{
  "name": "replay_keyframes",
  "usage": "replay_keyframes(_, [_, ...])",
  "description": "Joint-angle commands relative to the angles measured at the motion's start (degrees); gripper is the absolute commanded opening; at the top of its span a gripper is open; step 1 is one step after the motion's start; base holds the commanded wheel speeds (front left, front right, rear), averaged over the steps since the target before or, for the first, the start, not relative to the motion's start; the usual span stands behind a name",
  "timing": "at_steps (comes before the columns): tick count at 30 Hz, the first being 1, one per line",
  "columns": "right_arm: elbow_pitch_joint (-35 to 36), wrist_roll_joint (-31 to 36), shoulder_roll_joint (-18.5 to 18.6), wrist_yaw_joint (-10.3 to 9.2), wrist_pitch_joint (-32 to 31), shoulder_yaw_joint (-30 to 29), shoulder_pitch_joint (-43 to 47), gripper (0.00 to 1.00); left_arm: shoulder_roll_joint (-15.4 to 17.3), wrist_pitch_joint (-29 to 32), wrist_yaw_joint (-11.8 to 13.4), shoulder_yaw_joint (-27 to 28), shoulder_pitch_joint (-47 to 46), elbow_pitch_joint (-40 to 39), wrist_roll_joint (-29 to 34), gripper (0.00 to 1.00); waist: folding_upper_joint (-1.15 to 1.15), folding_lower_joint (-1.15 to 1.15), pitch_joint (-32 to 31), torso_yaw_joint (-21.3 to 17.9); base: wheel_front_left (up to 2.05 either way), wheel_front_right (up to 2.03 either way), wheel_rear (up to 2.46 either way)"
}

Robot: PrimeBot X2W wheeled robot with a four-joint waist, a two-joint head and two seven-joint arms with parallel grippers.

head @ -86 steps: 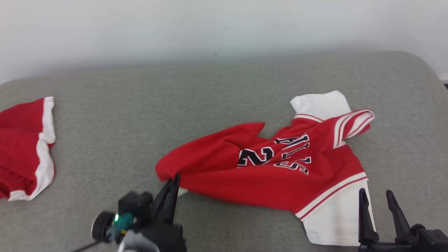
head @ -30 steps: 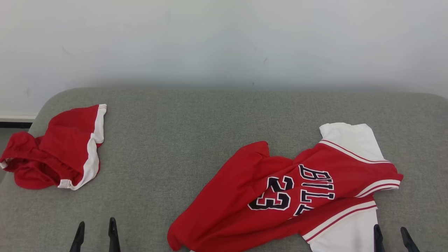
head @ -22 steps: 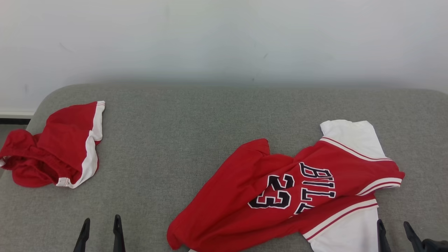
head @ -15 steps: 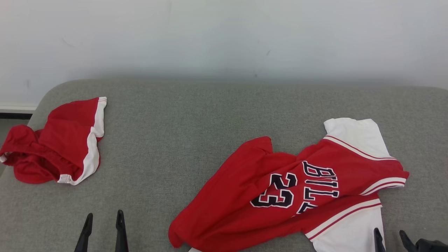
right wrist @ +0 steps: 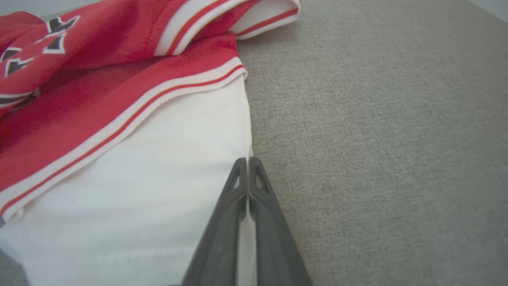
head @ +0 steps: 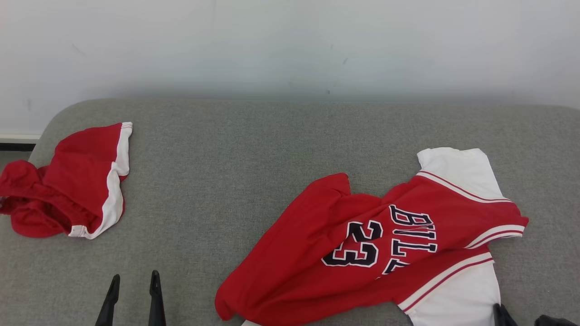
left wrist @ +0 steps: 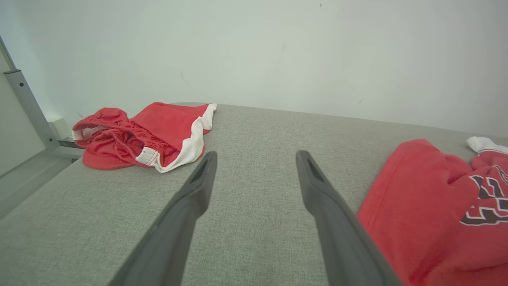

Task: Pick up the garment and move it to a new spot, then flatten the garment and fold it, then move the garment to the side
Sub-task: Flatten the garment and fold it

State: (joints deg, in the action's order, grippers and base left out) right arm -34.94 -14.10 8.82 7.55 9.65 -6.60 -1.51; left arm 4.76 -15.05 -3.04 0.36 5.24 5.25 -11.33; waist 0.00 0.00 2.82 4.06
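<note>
The garment (head: pixel 362 235) is a red jersey with white sleeves and the number 23, lying rumpled on the right half of the grey cushion (head: pixel 235 158). My right gripper (head: pixel 500 310) is at the near white sleeve's outer edge. In the right wrist view its fingers (right wrist: pixel 248 159) are pressed together on the hem of that sleeve of the garment (right wrist: pixel 119 151). My left gripper (head: pixel 134 275) hovers open over bare cushion, left of the jersey's red bottom corner. The left wrist view shows its fingers (left wrist: pixel 256 153) wide apart and empty, with the garment (left wrist: pixel 428 206) to their right.
A pair of red shorts with white trim (head: pixel 77 181) lies bunched at the cushion's far left edge, also in the left wrist view (left wrist: pixel 151 131). A white wall rises behind the cushion. A grey metal frame (left wrist: pixel 24 103) stands beyond the left edge.
My right gripper's fingers have closed at the white sleeve's edge and sunk lower in the head view. The left gripper has opened and moved sideways. The camera has shifted slightly.
</note>
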Motion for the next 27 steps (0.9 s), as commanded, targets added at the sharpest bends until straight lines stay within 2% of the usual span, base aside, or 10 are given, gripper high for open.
replay_keyframes(1, [1.5, -1.0, 0.0, -0.13, 0.9, -0.8, 1.9, 0.00, -0.3, -0.2, -0.4, 0.3, -0.8, 0.2, 0.5, 1.00, 0.00, 0.00, 0.0, -0.2, 0.00, 0.00, 0.00])
replay_keyframes(9, [11.2, -2.1, -1.3, -0.13, -1.6, -2.2, 9.5, 0.00, -0.9, -0.2, -1.0, 1.0, -0.7, 0.6, 0.8, 1.00, 0.00, 0.00, 0.0, -1.2, 0.00, 0.00, 0.00])
replay_keyframes(10, [12.5, -2.1, -1.4, -0.13, -2.3, -2.4, 10.3, 0.05, -1.0, -0.2, -1.1, 1.1, -0.6, 0.7, 0.8, 1.00, 0.00, 0.00, -0.1, -1.4, 0.00, 0.00, 0.00])
replay_keyframes(11, [13.6, -2.2, -1.5, -0.13, -2.9, -2.8, 11.0, 0.35, -1.1, -0.2, -1.2, 1.1, -0.6, 0.7, 0.9, 1.00, 0.00, 0.00, -0.1, -1.5, 0.00, 0.00, 0.00])
replay_keyframes(12, [14.7, -2.2, -1.6, -0.13, -3.4, -3.1, 11.6, 1.00, -1.2, -0.2, -1.3, 1.1, -0.7, 0.8, 1.0, 1.00, 0.00, 0.00, -0.2, -1.6, 0.00, 0.00, 0.00])
replay_keyframes(20, [21.8, -0.3, 0.2, -0.13, -4.8, -3.8, 9.7, 1.00, -1.5, -0.2, -1.7, 1.6, -0.4, 1.3, 1.4, 1.00, 0.00, 0.00, -1.3, -1.8, 0.00, 0.00, 0.00])
replay_keyframes(27, [21.5, 0.6, 4.5, -0.13, -8.4, -3.1, 1.8, 1.00, -1.7, -0.2, -2.0, 1.6, -0.6, 1.3, 1.8, 1.00, 0.00, 0.00, -1.4, -1.0, 0.00, 0.00, 0.00])
